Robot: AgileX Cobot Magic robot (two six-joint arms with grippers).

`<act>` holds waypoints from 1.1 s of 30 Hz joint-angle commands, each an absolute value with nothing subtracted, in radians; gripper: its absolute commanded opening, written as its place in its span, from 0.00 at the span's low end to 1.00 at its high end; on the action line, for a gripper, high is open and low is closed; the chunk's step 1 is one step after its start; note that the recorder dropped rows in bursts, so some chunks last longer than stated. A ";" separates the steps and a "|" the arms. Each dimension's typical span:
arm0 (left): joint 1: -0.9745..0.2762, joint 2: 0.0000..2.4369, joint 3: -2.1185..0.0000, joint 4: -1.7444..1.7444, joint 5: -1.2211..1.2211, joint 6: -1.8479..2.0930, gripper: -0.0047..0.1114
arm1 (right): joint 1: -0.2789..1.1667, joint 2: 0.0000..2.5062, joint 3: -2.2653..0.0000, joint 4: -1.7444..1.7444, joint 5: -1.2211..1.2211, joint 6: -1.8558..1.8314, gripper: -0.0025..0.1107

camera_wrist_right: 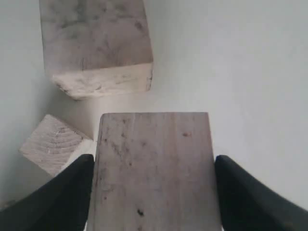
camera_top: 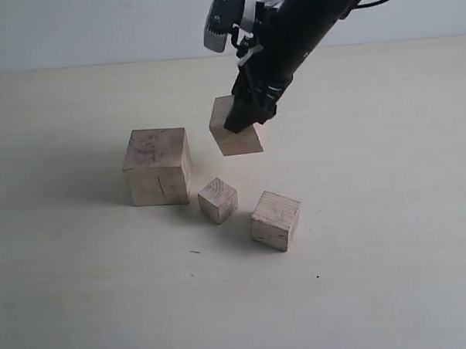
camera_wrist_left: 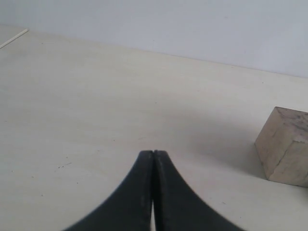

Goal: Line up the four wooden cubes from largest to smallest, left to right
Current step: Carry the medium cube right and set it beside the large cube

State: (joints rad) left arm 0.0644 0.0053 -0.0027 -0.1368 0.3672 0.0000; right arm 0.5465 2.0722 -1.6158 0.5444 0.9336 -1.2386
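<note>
Above matte tabletop [camera_top: 377,276], grain-smudged wooden cube [camera_top: 239,141]

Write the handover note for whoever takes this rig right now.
Right gripper: shut on a mid-sized cube, held tilted above the table.
Left gripper: shut, empty, high over the table.
On the table: largest cube at the left, smallest cube close beside it, other mid-sized cube further right.
Done: only the largest sits at the left end.
Left: set the held cube down, then order the row; the smallest must go to the right end.
</note>
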 commanded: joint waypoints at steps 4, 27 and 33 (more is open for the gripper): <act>0.058 0.000 0.000 -0.137 0.357 0.000 0.04 | 0.544 2.081 -1.567 0.704 0.837 -1.423 0.02; 0.058 0.000 0.000 -0.137 0.357 0.000 0.04 | 0.544 2.202 -1.564 0.846 0.950 -1.702 0.02; 0.058 0.000 0.000 -0.137 0.357 0.000 0.04 | 0.544 2.248 -1.563 0.860 0.946 -1.702 0.02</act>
State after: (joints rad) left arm 0.0644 0.0053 -0.0027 -0.1368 0.3672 0.0000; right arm 0.5465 2.2277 -1.5670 0.8405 0.9517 -1.6916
